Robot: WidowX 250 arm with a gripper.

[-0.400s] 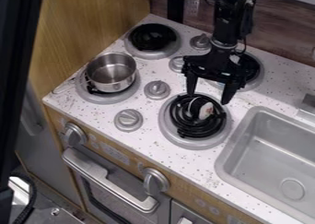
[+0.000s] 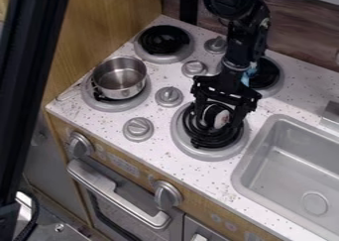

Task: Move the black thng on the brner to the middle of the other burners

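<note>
Just beside the sink (image 2: 257, 148), the black thing (image 2: 210, 111) is straddled from above by the gripper (image 2: 218, 121), its fingers spread, one to each side.

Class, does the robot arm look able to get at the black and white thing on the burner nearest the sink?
Probably yes: the open gripper hangs over the black and white thing, a finger on each side, and the pot sits clear on another burner.
</note>
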